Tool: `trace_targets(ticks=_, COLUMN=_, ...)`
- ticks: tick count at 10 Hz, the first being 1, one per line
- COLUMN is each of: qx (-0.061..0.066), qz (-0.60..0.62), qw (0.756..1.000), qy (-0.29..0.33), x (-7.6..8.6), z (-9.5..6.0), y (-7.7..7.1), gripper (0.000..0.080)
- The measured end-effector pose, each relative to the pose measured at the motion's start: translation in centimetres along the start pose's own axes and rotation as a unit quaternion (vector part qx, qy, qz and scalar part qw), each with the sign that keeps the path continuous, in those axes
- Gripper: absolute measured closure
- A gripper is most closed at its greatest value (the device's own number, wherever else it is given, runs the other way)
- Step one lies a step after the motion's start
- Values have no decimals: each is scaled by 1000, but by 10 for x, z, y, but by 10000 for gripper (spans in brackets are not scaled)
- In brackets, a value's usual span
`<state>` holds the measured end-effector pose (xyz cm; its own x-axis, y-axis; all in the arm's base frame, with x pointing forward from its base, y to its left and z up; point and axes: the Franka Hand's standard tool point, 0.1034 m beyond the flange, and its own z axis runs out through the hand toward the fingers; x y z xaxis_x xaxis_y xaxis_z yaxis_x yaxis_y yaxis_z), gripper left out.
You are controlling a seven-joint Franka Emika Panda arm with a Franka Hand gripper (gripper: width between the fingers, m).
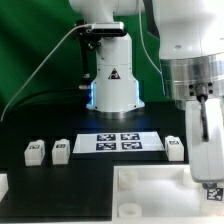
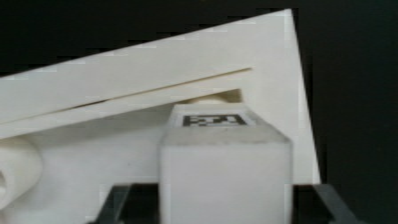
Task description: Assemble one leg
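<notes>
My gripper (image 1: 203, 150) is shut on a leg (image 1: 212, 186), a small white block whose tag faces the camera at its lower end. It holds the leg upright over the large white tray-like piece (image 1: 150, 190) at the exterior view's right front. In the wrist view the leg (image 2: 222, 160) stands between my dark fingers (image 2: 135, 206), its tagged end against the tray-like piece (image 2: 143, 80); my gripper (image 2: 222, 212) is at the frame's edge. Whether the leg touches the piece I cannot tell. Three more legs lie on the table: two at the left (image 1: 36, 151) (image 1: 61, 150) and one (image 1: 174, 148) beside my gripper.
The marker board (image 1: 118, 142) lies flat in front of the robot base (image 1: 112, 85). A white part (image 1: 3, 186) shows at the exterior view's left edge. A green curtain hangs behind.
</notes>
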<state>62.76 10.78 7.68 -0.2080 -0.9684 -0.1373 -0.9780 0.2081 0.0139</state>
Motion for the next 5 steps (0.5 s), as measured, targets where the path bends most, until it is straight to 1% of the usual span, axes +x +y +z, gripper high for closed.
trace_targets(ticks=1, qx=0, qz=-5, qw=1000, qy=0, x=0, z=1, y=0, gripper=410)
trace_targets(ticks=2, qx=-1, qz=-30, qw=1000, qy=0, x=0, z=1, y=1, gripper=271)
trace_targets(ticks=3, qx=-4, qz=-86, qw=996, qy=11, x=-4, z=5, y=4, gripper=179)
trace_targets(ticks=4, qx=-8, qz=-166, qw=986, qy=18, x=-13, z=7, y=9, gripper=179)
trace_targets(ticks=5, qx=-9, qz=-262, qw=965, qy=19, x=-21, z=8, y=12, gripper=155)
